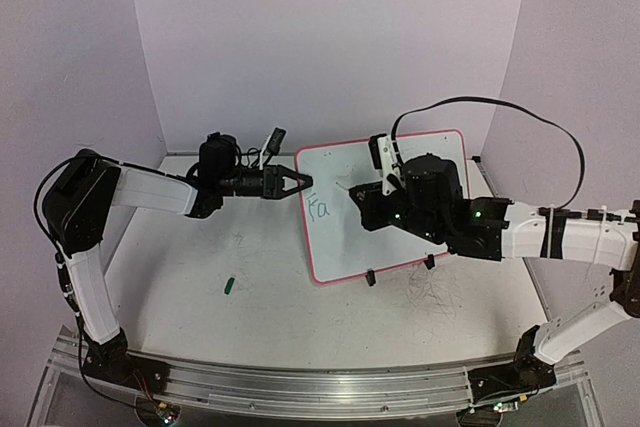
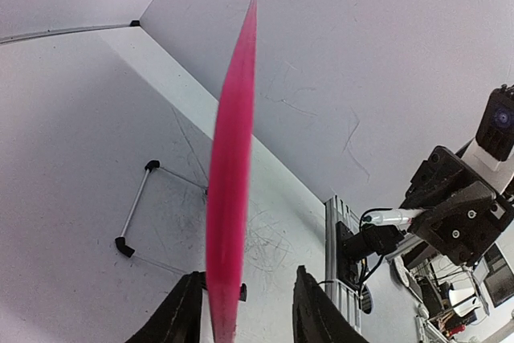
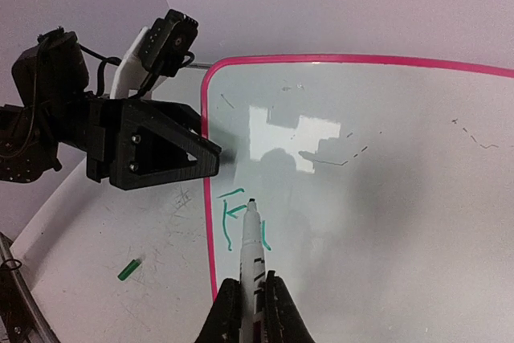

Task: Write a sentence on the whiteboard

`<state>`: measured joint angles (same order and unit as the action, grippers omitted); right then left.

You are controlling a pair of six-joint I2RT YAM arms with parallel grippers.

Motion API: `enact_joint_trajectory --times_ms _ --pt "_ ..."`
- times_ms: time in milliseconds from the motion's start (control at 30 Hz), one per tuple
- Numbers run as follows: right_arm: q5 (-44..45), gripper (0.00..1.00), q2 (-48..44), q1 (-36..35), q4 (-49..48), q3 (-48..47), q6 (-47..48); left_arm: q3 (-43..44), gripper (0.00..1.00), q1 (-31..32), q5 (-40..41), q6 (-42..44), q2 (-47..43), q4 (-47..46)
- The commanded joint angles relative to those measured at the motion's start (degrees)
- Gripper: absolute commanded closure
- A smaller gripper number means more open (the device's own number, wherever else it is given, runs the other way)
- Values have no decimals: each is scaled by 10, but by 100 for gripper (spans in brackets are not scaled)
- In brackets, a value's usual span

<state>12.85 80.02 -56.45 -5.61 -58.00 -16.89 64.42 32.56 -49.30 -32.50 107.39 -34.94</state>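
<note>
**Risks.** The left tool (image 2: 245, 295) straddles the left edge of the whiteboard (image 1: 335, 247) with its jaws partly open. The wrist view shows a clear gap between one finger and the pink frame, so the board is judged unclamped. Writing pressure from the marker (image 3: 250, 247) could then slide or turn the board on the desk (image 1: 200, 317) and skew the line. The right tool (image 3: 251, 311) is closed firmly on the marker's barrel. The tip sits at the green strokes, but whether it touches the surface cannot be told. Too light a touch would break the strokes, and too heavy a one would shove the board. The right arm overhangs much of the board in the top view and hides the area to be written on.

**Condition of the work.** The whiteboard lies mid-desk toward the back wall, turned slightly, with its two black clip feet (image 1: 370, 277) at the near edge. The sentence (image 1: 320, 210) is barely begun: roughly two green letters close to the left frame. Faint old marks and glare show elsewhere on the board. A green cap (image 1: 229, 285) lies apart on the desk.
</note>
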Motion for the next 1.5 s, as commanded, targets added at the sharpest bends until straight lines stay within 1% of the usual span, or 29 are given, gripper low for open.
enact_joint_trajectory --times_ms 0,233,433,633,700,833,967,1167,1467 --pt "15 100 -22 5 -10 8 32 22 57 -2 10 -18 -38 -7" --pt "18 100 -44 5 -9 3 90 -2 56 -2 55 -28 -44 -6" --pt "-18 100 -44 5 -7 -3 115 -4 62 1 73 -29 -36 -6" --pt "-22 100 -24 6 3 -4 108 -2 77 1 64 -22 -21 -6" --pt "-31 100 -18 6 5 -2 97 -1 80 1 60 -20 -18 -6" --pt "-44 100 -10 9 5 5 77 3 89 1 56 -14 -12 -6" --pt "-57 100 -2 19 7 3 76 6 96 1 52 -9 -8 -6" --pt "-69 100 20 21 20 -9 106 0 100 1 52 4 -11 -5" --pt "-74 100 45 20 29 -35 134 7 100 3 48 9 -11 -3"
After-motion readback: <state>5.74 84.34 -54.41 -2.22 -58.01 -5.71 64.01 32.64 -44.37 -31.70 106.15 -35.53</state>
